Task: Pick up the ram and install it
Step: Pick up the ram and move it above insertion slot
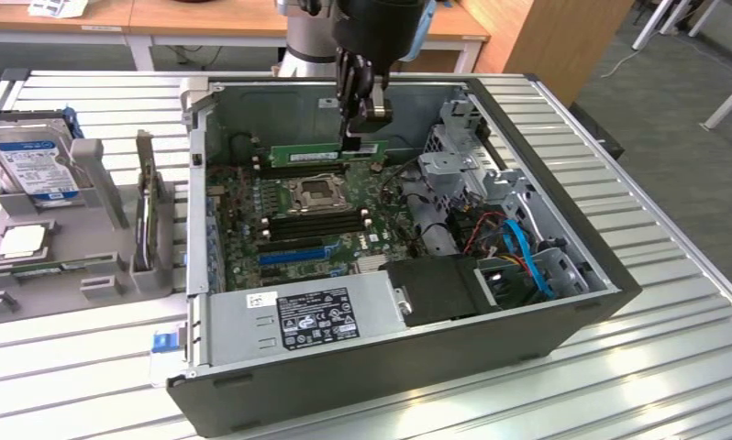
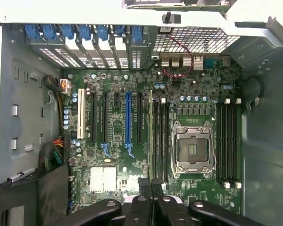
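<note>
Above the green motherboard (image 1: pixel 234 211) in the open dark-grey metal computer case (image 1: pixel 464 367), the black two-fingered gripper (image 1: pixel 362 137) is clamped on the long, thin green ram (image 1: pixel 311 156), gripping its upper edge near one end. The stick is held level, parallel to the black memory slots (image 2: pixel 226 141) flanking the silver CPU socket (image 2: pixel 192 150).

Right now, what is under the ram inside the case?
The ram, held in the claw, stands on edge over the black memory slots beside the CPU socket. Its lower edge and the slot directly beneath are covered, so seating cannot be told.
</note>
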`<state>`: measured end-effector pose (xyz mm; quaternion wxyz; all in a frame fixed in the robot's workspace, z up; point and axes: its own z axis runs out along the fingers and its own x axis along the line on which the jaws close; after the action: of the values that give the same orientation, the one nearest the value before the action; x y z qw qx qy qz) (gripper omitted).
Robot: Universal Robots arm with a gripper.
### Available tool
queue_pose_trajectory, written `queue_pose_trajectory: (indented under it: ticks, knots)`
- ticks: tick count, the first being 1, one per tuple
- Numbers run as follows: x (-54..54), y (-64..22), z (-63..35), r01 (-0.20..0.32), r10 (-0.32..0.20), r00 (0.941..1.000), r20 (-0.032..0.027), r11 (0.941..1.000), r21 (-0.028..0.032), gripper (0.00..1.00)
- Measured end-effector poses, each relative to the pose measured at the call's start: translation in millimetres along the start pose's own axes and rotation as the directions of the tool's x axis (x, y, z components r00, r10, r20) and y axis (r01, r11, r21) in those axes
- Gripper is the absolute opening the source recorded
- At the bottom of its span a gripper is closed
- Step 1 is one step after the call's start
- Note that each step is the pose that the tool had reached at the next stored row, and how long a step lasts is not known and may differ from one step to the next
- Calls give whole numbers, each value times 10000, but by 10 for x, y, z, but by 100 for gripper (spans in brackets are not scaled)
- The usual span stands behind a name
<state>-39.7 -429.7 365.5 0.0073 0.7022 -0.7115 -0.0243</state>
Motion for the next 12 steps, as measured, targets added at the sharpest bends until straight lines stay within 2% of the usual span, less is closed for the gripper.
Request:
queue_pose_trajectory:
  ticks: [12]
  knots:
    - [-87,0,17,-19,19,10000,0,10000,1,12]
